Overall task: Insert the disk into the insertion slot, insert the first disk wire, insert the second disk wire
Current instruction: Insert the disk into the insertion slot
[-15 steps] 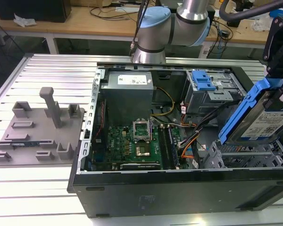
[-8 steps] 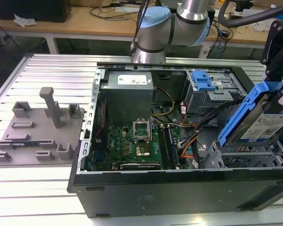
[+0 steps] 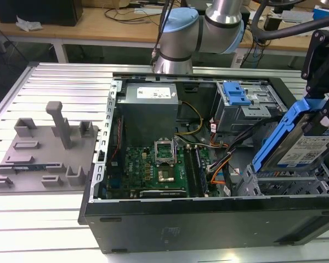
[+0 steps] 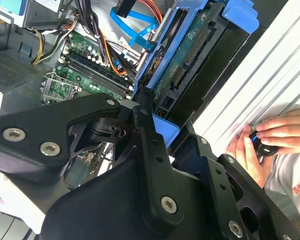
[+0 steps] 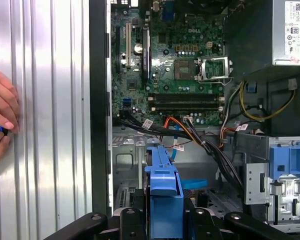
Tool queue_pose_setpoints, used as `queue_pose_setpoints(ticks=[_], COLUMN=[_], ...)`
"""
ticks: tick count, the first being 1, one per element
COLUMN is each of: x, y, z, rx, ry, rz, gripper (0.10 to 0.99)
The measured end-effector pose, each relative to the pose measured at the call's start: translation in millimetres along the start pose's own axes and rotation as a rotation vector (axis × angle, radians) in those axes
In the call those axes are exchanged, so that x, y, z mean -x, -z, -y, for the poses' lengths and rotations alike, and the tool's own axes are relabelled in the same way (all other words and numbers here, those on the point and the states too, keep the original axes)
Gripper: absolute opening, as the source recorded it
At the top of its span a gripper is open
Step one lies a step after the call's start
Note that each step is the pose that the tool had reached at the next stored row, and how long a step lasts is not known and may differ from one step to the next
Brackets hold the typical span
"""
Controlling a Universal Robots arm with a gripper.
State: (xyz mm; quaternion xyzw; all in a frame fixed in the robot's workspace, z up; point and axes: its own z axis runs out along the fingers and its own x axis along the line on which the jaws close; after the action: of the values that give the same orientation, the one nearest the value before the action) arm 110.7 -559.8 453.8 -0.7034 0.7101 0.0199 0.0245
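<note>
my gripper (image 3: pixel 324 109) is clenched on the disk (image 3: pixel 310 143), gripping its blue caddy and holding it tilted just above the insertion slot (image 3: pixel 288 183) at the exterior view's right. the first disk wire (image 3: pixel 218 167) runs between the motherboard (image 3: pixel 159 164) and that cage.

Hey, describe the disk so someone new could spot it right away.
Start at the open computer case. At its end on the exterior view's right, the gripper holds the disk tilted over the insertion slot. Its white label and bright blue frame set it apart from the blue-latched grey bay nearby.
</note>
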Motion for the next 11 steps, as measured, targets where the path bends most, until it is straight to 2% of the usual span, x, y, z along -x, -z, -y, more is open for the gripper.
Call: queue_pose_setpoints(ticks=[11], x=[-0.8], y=[-10.5], z=[1.5], rx=[0.003], ry=[-0.010], rz=[0.0001], gripper=[0.365])
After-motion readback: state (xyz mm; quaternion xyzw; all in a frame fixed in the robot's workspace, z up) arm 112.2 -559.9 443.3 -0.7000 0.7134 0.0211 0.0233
